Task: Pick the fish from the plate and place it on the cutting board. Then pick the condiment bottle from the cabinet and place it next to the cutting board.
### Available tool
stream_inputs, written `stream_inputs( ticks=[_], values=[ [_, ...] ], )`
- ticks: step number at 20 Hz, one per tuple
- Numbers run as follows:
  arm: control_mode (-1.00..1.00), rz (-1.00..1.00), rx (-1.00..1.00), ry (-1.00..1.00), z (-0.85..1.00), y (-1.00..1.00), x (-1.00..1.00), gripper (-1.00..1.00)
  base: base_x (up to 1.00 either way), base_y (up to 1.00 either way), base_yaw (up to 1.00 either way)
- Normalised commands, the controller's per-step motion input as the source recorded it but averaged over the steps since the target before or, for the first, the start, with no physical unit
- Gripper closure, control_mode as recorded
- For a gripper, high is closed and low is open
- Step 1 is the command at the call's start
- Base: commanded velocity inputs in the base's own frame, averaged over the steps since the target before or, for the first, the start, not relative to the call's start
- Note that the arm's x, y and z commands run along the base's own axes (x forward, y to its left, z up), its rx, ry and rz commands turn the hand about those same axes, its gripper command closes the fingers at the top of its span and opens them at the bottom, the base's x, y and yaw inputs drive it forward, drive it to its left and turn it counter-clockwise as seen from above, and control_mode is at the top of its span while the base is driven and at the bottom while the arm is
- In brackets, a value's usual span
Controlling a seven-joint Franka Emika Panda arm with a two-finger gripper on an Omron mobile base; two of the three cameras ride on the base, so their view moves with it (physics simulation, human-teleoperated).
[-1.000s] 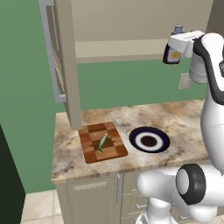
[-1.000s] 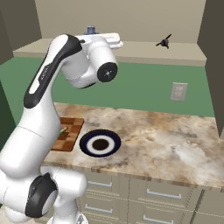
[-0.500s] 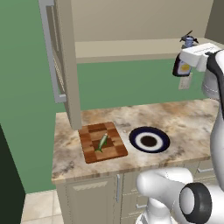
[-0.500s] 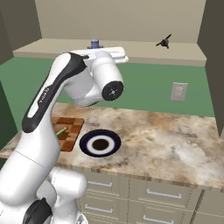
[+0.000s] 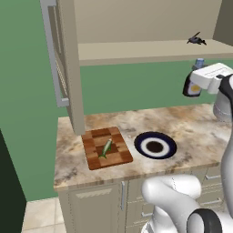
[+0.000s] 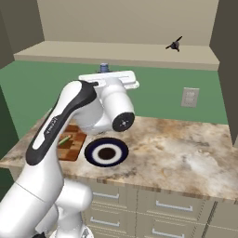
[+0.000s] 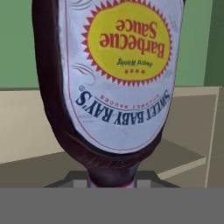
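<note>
My gripper (image 5: 196, 80) is shut on the condiment bottle (image 5: 191, 85), a dark brown bottle with a pale blue cap, held in the air below the cabinet shelf (image 5: 136, 49) and above the right part of the counter. Its cap (image 6: 104, 68) pokes up behind the white hand. Up close, the bottle's yellow-and-white barbecue label (image 7: 122, 65) reads upside down. The green fish (image 5: 106, 148) lies on the checkered cutting board (image 5: 93, 160), also seen as fish (image 6: 65, 139) on board (image 6: 74, 148). To the board's right sits the navy-rimmed plate (image 5: 142, 142), (image 6: 91, 156) with nothing on it.
A small dark spiky object (image 5: 196, 40), (image 6: 174, 45) sits on the shelf's right end. The cabinet door (image 5: 57, 59) stands swung open at the left. A wall outlet (image 6: 189, 97) is behind the marble counter (image 6: 186, 153), with drawers below.
The arm has carried the bottle down from shelf height and slightly right in the left base view. Fish, board and plate have not moved.
</note>
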Motion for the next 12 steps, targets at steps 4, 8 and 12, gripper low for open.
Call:
stream_inputs(
  ticks=[4,8,12],
  values=[
    [-1.0,0.0,0.0,0.0,-0.51,-0.11,-0.05,1.0,0.0,0.0,0.0],
    [-1.0,0.0,0.0,0.0,-0.56,-0.11,-0.05,1.0,0.0,0.0,0.0],
    [-1.0,0.0,0.0,0.0,-0.6,-0.1,-0.05,1.0,0.0,0.0,0.0]
  ],
)
